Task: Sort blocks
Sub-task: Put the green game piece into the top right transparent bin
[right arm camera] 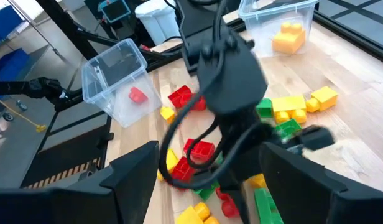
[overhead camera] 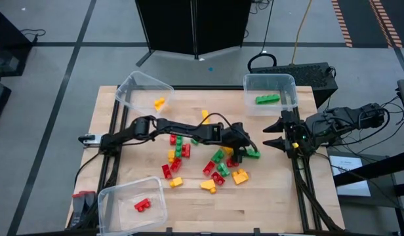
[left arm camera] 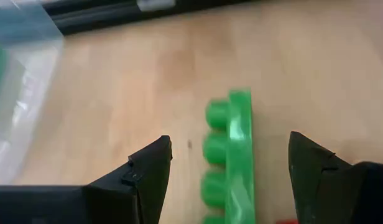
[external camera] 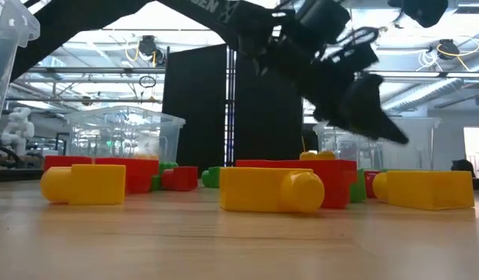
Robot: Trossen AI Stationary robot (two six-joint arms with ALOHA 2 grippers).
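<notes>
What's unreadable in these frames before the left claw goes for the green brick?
- Green brick: left wrist view cuts off its near end at the picture's edge, so its length is unknown.
- Left claw: in the high view the arm covers any contact with the brick; low view shows it blurred.
- Loose pile: the arm hides part of it, so no count.
- Right claw: open, waiting at the table's edge.

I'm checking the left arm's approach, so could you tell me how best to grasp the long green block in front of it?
Pinch the long green block across its narrow width, mid-length, from above. It lies on its side, studs sideways, already between the open left end effector fingers.
</notes>
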